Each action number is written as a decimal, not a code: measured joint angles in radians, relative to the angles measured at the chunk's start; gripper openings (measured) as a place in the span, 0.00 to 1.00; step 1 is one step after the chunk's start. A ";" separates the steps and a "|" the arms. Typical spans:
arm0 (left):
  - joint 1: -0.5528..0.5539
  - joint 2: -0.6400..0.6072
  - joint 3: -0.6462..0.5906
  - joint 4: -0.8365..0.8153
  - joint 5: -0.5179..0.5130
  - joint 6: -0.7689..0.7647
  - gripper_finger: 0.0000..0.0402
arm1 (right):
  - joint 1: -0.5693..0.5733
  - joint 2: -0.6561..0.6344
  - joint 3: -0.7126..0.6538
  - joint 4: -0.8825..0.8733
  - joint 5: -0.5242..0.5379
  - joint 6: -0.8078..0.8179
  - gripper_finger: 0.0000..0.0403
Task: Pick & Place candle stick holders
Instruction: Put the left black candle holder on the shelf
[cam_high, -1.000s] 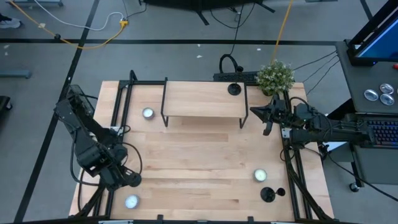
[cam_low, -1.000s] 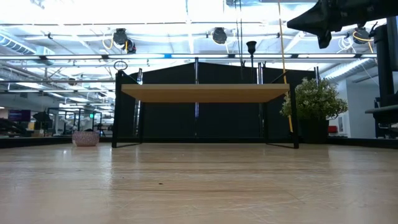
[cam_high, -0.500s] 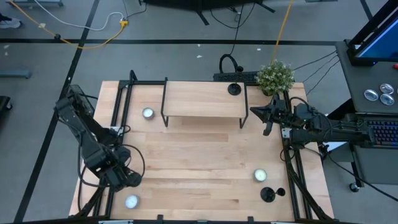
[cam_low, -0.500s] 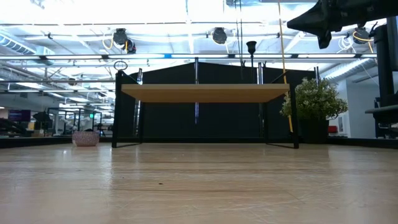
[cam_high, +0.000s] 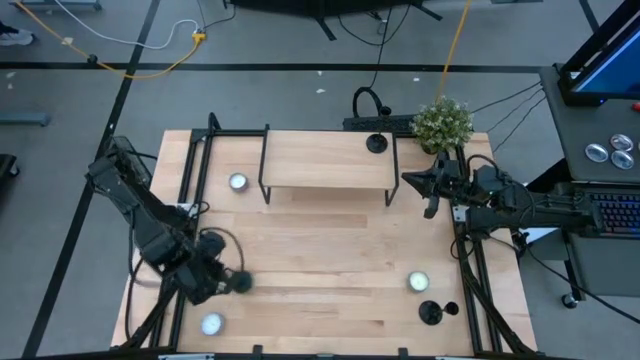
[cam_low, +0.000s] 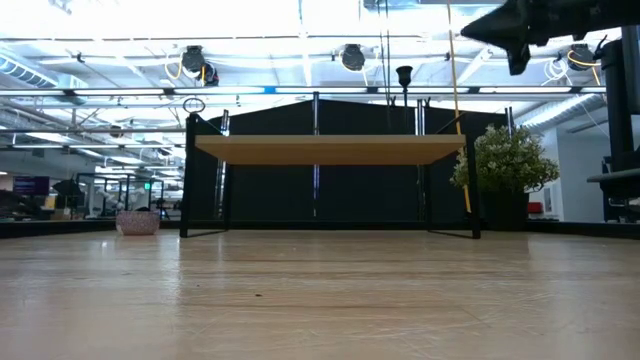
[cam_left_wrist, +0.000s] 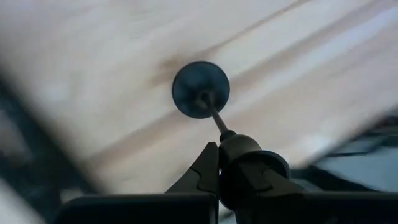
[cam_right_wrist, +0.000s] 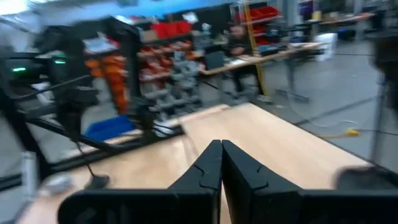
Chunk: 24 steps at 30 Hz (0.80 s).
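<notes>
My left gripper (cam_high: 232, 282) is over the near left of the table, shut on a black candle stick holder (cam_left_wrist: 200, 89). This holder shows in the left wrist view as a round disc base with a thin stem. A second holder (cam_high: 376, 143) stands on its base on the wooden shelf at the far side and also shows in the low view (cam_low: 404, 76). A third holder (cam_high: 430, 313) stands on its base at the near right. My right gripper (cam_high: 412, 180) is shut and empty, held high beside the shelf's right end; it also shows in the low view (cam_low: 497, 30). My left gripper pinches the holder's cup-shaped top end (cam_left_wrist: 239, 144) between its two fingers, coming from above and pointing down. The stem and the disc base (cam_left_wrist: 198, 93) hang below the fingers, upright. I cannot tell whether the base is clear of the table.
Three white tea lights lie on the table: far left (cam_high: 237, 182), near left (cam_high: 211, 324), near right (cam_high: 418, 283). The black-framed wooden shelf (cam_high: 325, 160) stands at the far middle, with a potted plant (cam_high: 442, 122) at its right. Black frames run along both table sides.
My left gripper has gone toward the table's right edge, out from the near left frame over the wood, carrying the holder. My right arm has kept still.
</notes>
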 joint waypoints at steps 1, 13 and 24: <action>0.019 -0.001 0.014 0.019 -0.041 0.041 0.03 | 0.000 0.005 0.000 0.021 -0.034 0.021 0.00; 0.355 0.009 0.079 0.648 -0.136 0.733 0.03 | 0.001 0.169 0.000 0.293 -0.460 0.124 0.00; 0.570 0.176 0.176 0.799 0.106 0.983 0.03 | 0.106 0.333 0.027 0.543 -0.482 0.008 0.06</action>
